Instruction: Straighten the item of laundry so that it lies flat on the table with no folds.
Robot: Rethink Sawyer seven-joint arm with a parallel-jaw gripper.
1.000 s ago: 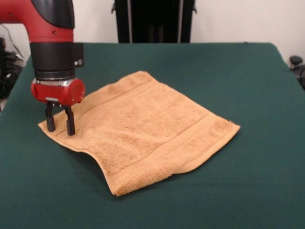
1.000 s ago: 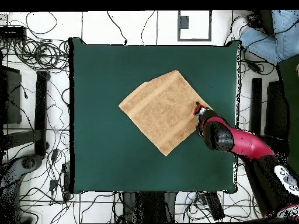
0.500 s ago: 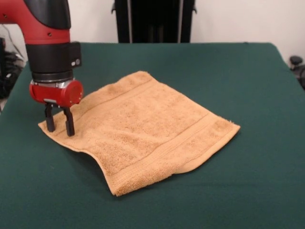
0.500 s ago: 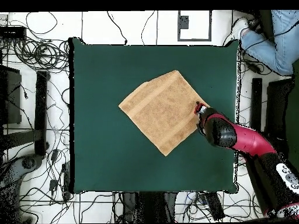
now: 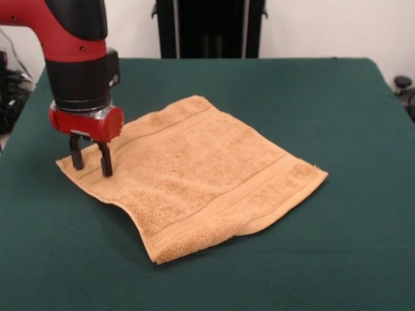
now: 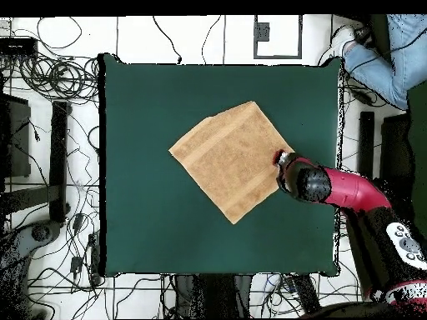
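Observation:
The tan-orange towel (image 5: 194, 175) lies spread on the green table (image 5: 337, 103), turned like a diamond, with a woven band near two hems. Its near edge is wavy and lifts slightly off the cloth. My gripper (image 5: 91, 163) stands upright over the towel's left corner, open, with both black fingertips (image 5: 105, 168) on or just above the terry. In the overhead view the towel (image 6: 227, 158) sits near the middle of the table (image 6: 142, 117). There the gripper (image 6: 282, 157) is at its right corner, mostly hidden under the red arm.
A black stand (image 5: 207, 29) rises behind the table's far edge. Cables (image 6: 50, 75) cover the floor around the table. A person's legs (image 6: 379, 50) show at the overhead view's top right, off the table.
My gripper has moved a little to the right and farther onto the towel's left corner in the front view. The towel's corner has shifted only slightly.

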